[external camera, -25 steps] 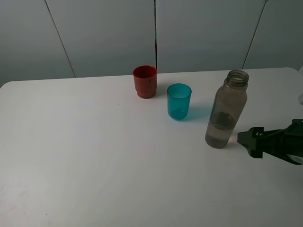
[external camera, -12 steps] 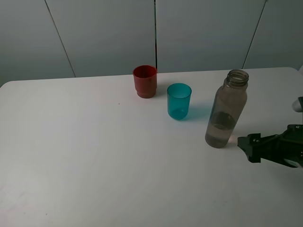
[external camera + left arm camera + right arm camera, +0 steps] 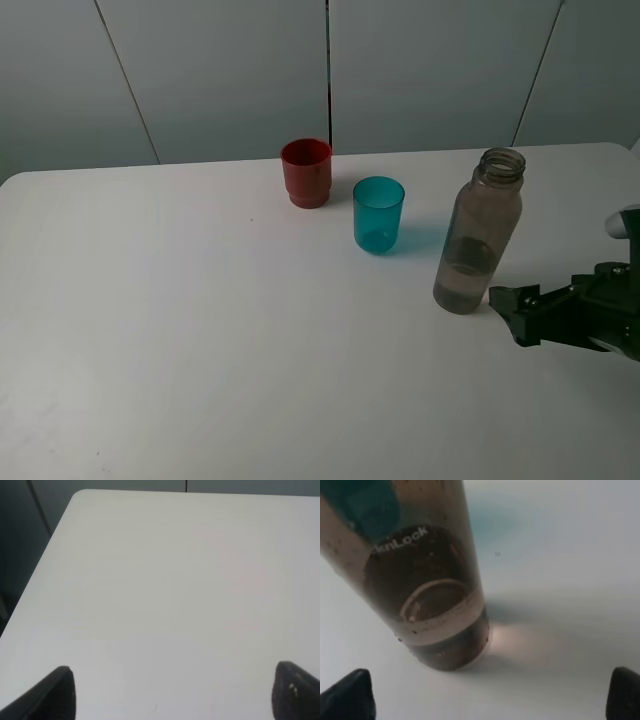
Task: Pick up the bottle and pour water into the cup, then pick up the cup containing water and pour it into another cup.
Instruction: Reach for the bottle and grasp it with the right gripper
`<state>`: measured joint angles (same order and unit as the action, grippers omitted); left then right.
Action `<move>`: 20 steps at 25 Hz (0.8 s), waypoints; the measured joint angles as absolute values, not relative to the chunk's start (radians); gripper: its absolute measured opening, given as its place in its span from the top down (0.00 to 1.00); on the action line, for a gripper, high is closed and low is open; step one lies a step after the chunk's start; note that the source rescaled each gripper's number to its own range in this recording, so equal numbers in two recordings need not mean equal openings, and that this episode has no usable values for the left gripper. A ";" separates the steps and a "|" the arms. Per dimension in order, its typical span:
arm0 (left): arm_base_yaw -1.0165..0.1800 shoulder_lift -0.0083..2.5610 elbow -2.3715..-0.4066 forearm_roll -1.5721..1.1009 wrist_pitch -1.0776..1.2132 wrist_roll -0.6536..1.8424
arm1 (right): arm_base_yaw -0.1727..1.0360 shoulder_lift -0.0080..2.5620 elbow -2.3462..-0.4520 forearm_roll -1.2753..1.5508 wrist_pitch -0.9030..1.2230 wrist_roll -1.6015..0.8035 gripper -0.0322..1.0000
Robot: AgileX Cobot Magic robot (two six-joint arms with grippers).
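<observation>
The smoky grey-brown bottle (image 3: 478, 232) stands upright and capless at the table's right, with a little water in its base. Left of it stands the teal cup (image 3: 379, 213), and further back left the red cup (image 3: 306, 172). My right gripper (image 3: 512, 315) is low over the table just right of the bottle's base, open and apart from it. In the right wrist view the bottle (image 3: 425, 590) fills the space ahead of the open right gripper (image 3: 487, 700), off to one side of the gap. My left gripper (image 3: 175, 700) is open over bare table.
The white table (image 3: 200, 330) stretches wide to the left and front of the cups. A grey panelled wall (image 3: 200, 70) stands behind its far edge. The left wrist view shows a rounded table corner (image 3: 80, 495).
My right gripper has slid left along the table, closing the gap to the bottle's base. The bottle and both cups have not moved.
</observation>
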<state>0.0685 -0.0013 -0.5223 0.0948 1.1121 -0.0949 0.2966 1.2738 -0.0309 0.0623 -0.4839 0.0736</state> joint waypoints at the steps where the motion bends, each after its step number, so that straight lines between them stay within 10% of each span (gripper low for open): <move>1: 0.069 -0.001 -0.522 0.095 1.112 -0.095 | 0.298 1.274 -0.021 0.046 -0.511 0.078 0.00; 20: 0.069 -0.001 -0.522 0.095 1.112 -0.095 | 0.298 1.569 -0.060 -0.114 -0.770 0.096 0.00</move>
<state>0.0685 -0.0013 -0.5223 0.0948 1.1121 -0.0949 0.2982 1.5695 -0.0598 -0.1139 -0.7697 0.0964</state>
